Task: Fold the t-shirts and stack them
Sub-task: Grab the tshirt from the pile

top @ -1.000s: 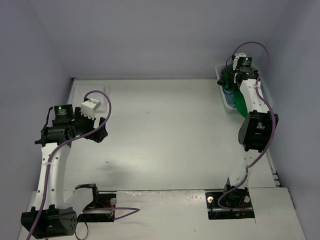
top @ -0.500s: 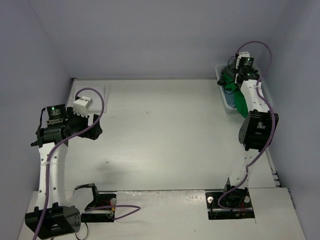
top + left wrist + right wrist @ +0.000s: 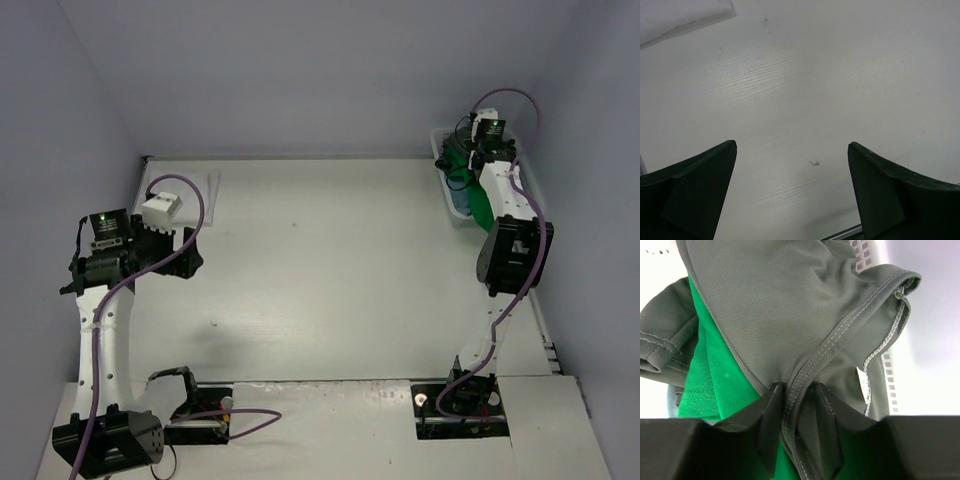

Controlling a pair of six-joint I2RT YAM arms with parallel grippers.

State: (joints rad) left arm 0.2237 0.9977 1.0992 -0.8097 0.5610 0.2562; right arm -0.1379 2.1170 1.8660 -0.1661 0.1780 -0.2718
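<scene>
barely begun: only a white t-shirt lay folded on the bench point(image 3: 320, 260). right jaws pinched a seam of the dark grey t-shirt point(image 3: 790, 305), above the green t-shirt point(image 3: 715, 385), in the mesh basket point(image 3: 438, 138) upper right; left jaws hung released at left.

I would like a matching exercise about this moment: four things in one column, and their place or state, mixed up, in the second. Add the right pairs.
Things
1. left gripper
2. right gripper
3. green shirt
4. basket

Place or state
A. partly covered by grey cloth
B. at the far right edge of the table
C. open above bare tabletop
D. shut on a seam of the grey shirt

Pairs: 1-C, 2-D, 3-A, 4-B
</scene>
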